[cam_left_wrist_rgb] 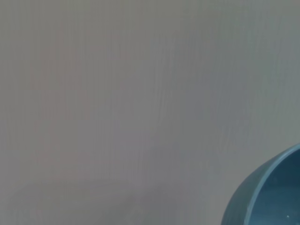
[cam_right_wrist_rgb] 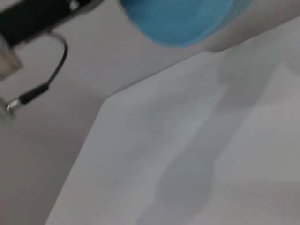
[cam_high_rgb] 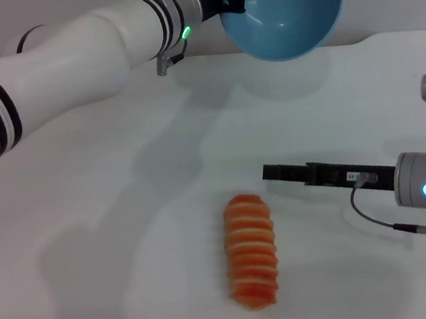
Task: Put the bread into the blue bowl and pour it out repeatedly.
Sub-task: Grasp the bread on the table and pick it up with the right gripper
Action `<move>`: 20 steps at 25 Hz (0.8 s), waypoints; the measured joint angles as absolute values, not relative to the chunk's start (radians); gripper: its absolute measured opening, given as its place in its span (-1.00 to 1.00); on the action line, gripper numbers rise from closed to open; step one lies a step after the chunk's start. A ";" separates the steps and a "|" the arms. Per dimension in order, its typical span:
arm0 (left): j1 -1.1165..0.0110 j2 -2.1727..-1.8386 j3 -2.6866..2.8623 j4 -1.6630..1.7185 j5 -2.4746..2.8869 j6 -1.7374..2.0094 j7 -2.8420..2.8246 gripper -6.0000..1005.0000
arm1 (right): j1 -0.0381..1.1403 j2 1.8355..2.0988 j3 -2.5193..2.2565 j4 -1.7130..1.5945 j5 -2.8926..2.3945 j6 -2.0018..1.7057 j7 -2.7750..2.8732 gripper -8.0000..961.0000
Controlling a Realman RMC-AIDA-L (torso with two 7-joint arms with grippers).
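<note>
**Bread lies loose on the tabletop, nearer our right arm, while our left arm holds the bowl aloft**

Bread (cam_high_rgb: 251,250), an orange-red ridged loaf with pale stripes, rests on the white tabletop (cam_high_rgb: 112,217) toward the near edge, roughly midway between the left and right edges. Its long axis runs from the near edge toward the far edge, tilted only slightly.

Our right gripper (cam_high_rgb: 276,173) reaches in low from the right edge, its dark fingers pointing toward the left edge. It sits just beyond the loaf's far end and a little to the right, near it but not touching, so the fingers lie across the loaf's length. We cannot tell whether these fingers are apart or together.

Our left gripper (cam_high_rgb: 232,0) is raised over the far edge, clamped on the rim of the blue bowl (cam_high_rgb: 288,8). The bowl is tipped on its side, its open mouth facing the near edge, and it looks empty.

We judge that the right arm is the nearer one for picking up the loaf, and it would need to draw back toward the near edge to straddle the loaf's middle.
</note>
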State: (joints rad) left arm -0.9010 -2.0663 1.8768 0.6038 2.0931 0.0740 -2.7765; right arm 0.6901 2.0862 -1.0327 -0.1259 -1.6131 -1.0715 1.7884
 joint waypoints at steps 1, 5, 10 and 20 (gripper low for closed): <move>-0.900 -2.066 1.877 0.604 2.093 0.074 -2.776 -0.99 | 0.694 2.085 -1.042 -0.126 -1.613 -1.069 1.793 0.30; -0.898 -2.066 1.877 0.611 2.094 0.075 -2.776 -0.99 | 0.717 2.087 -1.056 -0.111 -1.613 -1.054 1.807 0.29; -0.897 -2.065 1.884 0.622 2.094 0.073 -2.776 -0.99 | 0.748 2.089 -1.068 -0.068 -1.615 -0.992 1.808 0.29; -0.888 -2.069 1.906 0.635 2.094 0.066 -2.777 -0.99 | 0.792 2.092 -1.070 0.005 -1.615 -0.952 1.808 0.28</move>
State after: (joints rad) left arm -0.8883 -2.0693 1.9062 0.6349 2.0939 0.0659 -2.7765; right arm 0.7915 2.0917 -1.0700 0.0046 -1.6148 -0.9521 1.8082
